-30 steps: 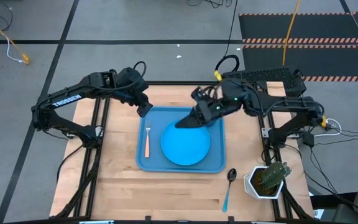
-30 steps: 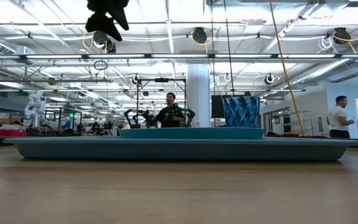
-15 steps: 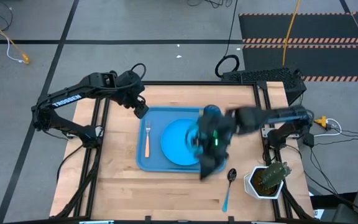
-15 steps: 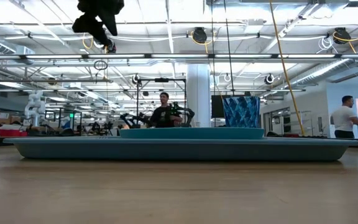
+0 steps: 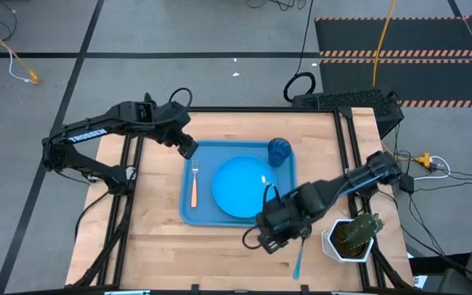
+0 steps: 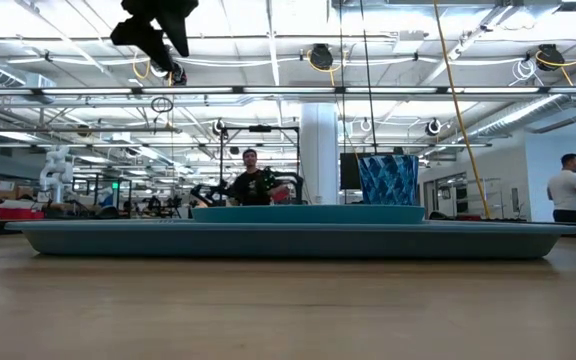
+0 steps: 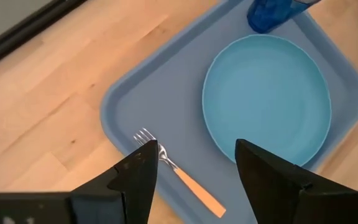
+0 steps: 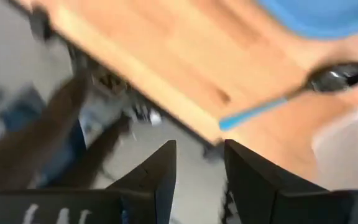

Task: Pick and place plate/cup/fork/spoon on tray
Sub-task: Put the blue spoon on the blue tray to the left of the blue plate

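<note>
Fingers apart and empty, right gripper point(image 5: 269, 238) hangs high above the table near the spoon point(image 5: 300, 246); left gripper point(image 5: 187, 147), likewise parted, hovers over the tray point(image 5: 201, 215).

Right tool point(image 5: 270, 239) swung from tray's point(image 5: 206, 215) back edge to table front, over spoon point(image 5: 300, 247); cup point(image 5: 279, 152) uncovered.

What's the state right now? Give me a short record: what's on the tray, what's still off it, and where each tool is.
on tray: plate, cup, fork
cup: upright, at the tray's far right corner, beside the plate
fork: flat along the tray's left side
off tray: spoon, on the table near the cactus pot
left tool: open, empty, above the tray's far left corner
right tool: open, empty, over the table by the spoon, not gripping it
</note>
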Tool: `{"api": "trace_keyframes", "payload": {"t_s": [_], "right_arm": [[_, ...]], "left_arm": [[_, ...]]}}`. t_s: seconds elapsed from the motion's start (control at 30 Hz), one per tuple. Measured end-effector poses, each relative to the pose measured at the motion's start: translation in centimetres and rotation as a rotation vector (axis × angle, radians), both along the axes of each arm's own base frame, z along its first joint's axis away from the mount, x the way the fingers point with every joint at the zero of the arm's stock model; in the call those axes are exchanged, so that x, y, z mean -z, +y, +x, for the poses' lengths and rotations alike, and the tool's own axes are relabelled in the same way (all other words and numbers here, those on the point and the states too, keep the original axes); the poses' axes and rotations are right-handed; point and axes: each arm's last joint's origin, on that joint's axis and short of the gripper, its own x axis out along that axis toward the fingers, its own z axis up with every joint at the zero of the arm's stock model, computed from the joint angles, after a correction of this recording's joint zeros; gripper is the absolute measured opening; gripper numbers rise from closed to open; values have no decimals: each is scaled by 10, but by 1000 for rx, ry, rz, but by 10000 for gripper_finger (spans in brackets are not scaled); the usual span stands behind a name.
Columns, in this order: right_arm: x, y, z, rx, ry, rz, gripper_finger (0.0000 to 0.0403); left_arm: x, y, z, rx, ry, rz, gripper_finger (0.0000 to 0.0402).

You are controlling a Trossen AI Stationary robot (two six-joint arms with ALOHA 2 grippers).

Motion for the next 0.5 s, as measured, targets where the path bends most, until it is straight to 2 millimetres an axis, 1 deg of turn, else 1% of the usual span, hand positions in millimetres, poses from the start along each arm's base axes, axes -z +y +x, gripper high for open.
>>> {"api": "trace_keyframes", "payload": {"t_s": [0.1, 0.27, 0.4, 0.5], "right_arm": [[21, 7, 4, 129, 33, -51, 128], [65, 9, -4, 411, 234, -72, 128], [101, 11, -11, 578, 391, -18, 128], [121, 15, -15, 651, 462, 41, 128]], "left_arm": [[0, 3, -1, 36, 12, 25, 216], [1, 9, -5, 61, 46, 33, 216], [1, 13, -6, 105, 64, 59, 216], [1, 16, -6, 136, 61, 88, 216]]}}
